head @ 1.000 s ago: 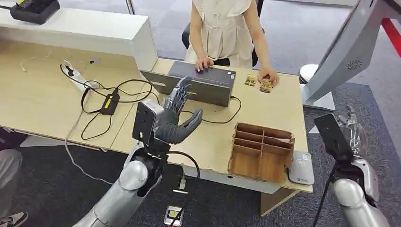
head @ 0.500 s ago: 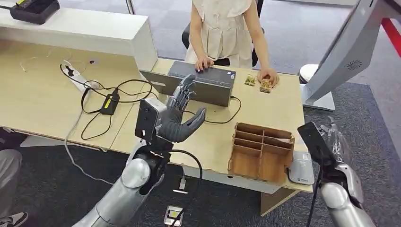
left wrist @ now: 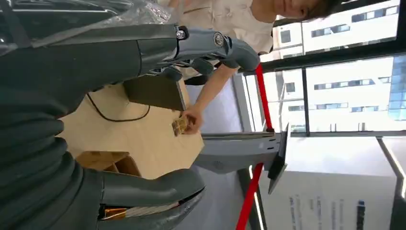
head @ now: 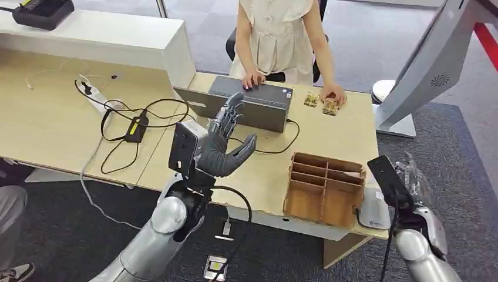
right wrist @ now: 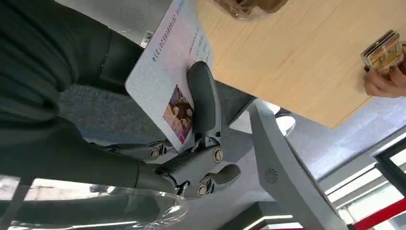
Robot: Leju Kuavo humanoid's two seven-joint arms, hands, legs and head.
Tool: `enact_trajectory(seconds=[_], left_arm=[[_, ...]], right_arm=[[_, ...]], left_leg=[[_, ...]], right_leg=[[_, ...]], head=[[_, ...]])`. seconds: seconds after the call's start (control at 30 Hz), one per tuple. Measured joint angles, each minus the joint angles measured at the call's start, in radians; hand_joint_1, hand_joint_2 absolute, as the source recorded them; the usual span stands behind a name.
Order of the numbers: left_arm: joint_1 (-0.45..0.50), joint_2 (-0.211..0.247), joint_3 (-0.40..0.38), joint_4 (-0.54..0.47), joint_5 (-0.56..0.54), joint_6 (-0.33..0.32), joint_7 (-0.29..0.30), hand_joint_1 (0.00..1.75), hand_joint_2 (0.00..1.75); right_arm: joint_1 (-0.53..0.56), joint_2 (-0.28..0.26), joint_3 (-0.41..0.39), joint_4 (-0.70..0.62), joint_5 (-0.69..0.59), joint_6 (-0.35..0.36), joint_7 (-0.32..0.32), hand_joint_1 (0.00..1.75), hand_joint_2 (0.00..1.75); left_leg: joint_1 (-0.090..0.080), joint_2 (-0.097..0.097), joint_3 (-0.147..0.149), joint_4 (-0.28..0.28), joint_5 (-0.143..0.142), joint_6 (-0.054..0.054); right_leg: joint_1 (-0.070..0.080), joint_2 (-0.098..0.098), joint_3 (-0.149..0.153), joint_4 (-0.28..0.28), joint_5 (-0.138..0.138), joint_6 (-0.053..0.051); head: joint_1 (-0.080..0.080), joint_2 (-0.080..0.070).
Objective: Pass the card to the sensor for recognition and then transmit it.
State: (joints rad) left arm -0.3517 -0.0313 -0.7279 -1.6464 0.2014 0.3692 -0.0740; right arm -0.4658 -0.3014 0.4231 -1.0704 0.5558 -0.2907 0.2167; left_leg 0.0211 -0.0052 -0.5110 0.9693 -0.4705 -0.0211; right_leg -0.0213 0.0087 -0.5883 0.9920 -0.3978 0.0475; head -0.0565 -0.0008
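A white card (right wrist: 165,72) with a small photo and printed text is pinched between the thumb (right wrist: 203,98) and the fingers of my right hand (head: 420,181). That hand hangs just off the table's right front corner. The sensor (head: 374,210), a flat grey-white pad, lies on that corner, and my right wrist camera partly covers it. My left hand (head: 226,147) is raised over the middle of the table with its fingers (left wrist: 206,40) spread and nothing in it.
A wooden organizer (head: 324,188) stands left of the sensor. At the far edge a person (head: 279,35) touches a laptop (head: 252,106) and small golden stacks (head: 320,103). Cables (head: 135,123) cross the left table. A grey kiosk stand (head: 428,64) rises at the right.
My right arm has moved left and in toward the table's right front corner with the card. My left hand has risen slightly and stays open.
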Motion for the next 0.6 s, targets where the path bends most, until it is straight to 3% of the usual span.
enact_trajectory(seconds=[0.6], left_arm=[[0.021,0.003,0.005,-0.002,-0.013,-0.005,0.004,0.0,1.75]], right_arm=[[0.007,-0.051,-0.031,0.01,-0.017,-0.024,-0.005,1.75,1.75]], left_leg=[[0.0,0.0,0.0,0.0,0.0,0.0]], right_leg=[[0.0,0.0,0.0,0.0,0.0,0.0]], head=[[0.0,0.0]])
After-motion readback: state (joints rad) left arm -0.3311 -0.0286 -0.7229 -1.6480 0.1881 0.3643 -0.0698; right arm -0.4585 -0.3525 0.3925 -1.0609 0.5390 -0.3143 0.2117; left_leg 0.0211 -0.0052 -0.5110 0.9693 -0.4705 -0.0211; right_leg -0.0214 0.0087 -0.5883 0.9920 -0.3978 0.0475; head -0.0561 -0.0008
